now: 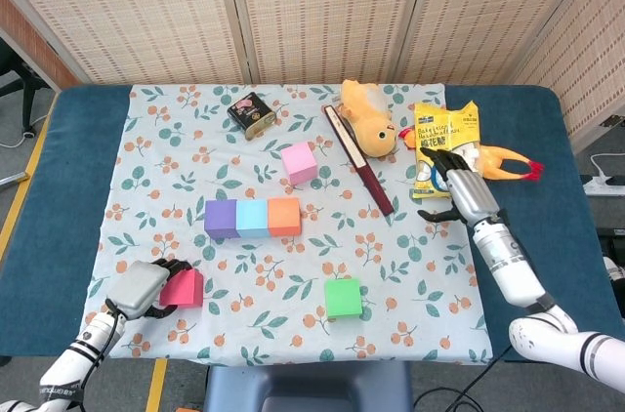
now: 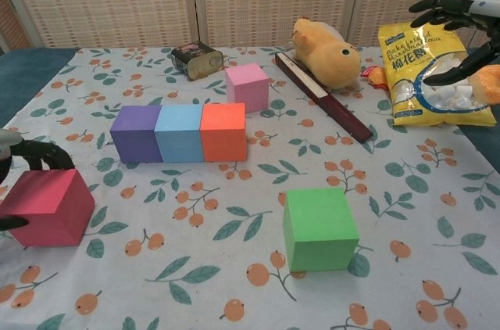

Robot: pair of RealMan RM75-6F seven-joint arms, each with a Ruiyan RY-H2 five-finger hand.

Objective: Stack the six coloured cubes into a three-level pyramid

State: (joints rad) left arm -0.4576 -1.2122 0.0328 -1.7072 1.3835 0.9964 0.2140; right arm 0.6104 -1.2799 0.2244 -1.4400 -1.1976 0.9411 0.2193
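purple cube (image 2: 135,133): purple
blue cube (image 2: 178,132): light blue
orange cube (image 2: 223,131): orange
pink cube (image 2: 248,87): pink
green cube (image 2: 319,229): green
red cube (image 2: 48,206): crimson
tablecloth (image 1: 400,266): white, printed with orange berries and green leaves
table (image 1: 83,153): dark blue
plush toy (image 2: 326,51): yellow-orange
snack bag (image 2: 429,72): yellow

My left hand (image 1: 145,287) sits low at the near left of the table, fingers (image 2: 43,152) curled over the top of the red cube (image 1: 183,288) with the thumb at its near side, my forearm running off toward the near left corner. My right hand (image 1: 463,187) hangs above the far right of the table, fingers (image 2: 437,8) spread and holding nothing, wrist and forearm stretching back toward the near right edge.
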